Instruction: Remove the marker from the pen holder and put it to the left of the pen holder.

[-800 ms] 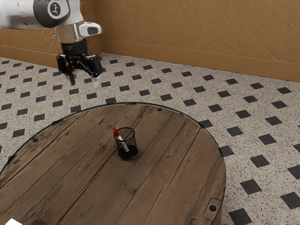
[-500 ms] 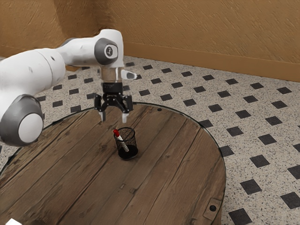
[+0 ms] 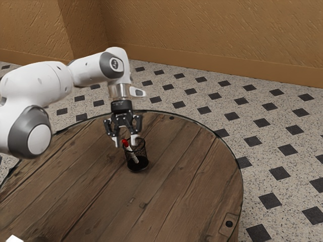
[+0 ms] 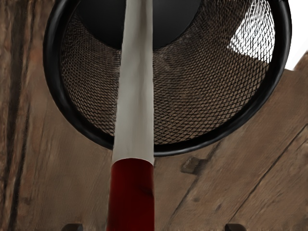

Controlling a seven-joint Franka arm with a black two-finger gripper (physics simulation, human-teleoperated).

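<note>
The gripper (image 3: pixel 126 142) is open, pointing down at the upper end of the marker (image 4: pixel 134 96). Its 2 fingers (image 3: pixel 117 143) stand apart on opposite sides of the marker's red cap (image 4: pixel 132 195). In the wrist view, a gap separates the cap from each of the 2 fingertips (image 4: pixel 235 227).

The marker is inside the pen holder (image 3: pixel 144 153), tilted, cap end up. Its white body crosses the black rim (image 4: pixel 192 147), and the cap projects beyond the rim on the exterior view's left side. The pen holder is a round, black mesh cup with a solid dark base. It stands upright on the desk (image 3: pixel 186 186).

The desk has a round top of wooden planks with a dark edge band. A white object (image 3: pixel 14 239), partly cut off, is at the exterior view's lower left corner. Beyond the desk are a light floor (image 3: pixel 218 107) with dark square insets and a tan wall (image 3: pixel 202 30).
</note>
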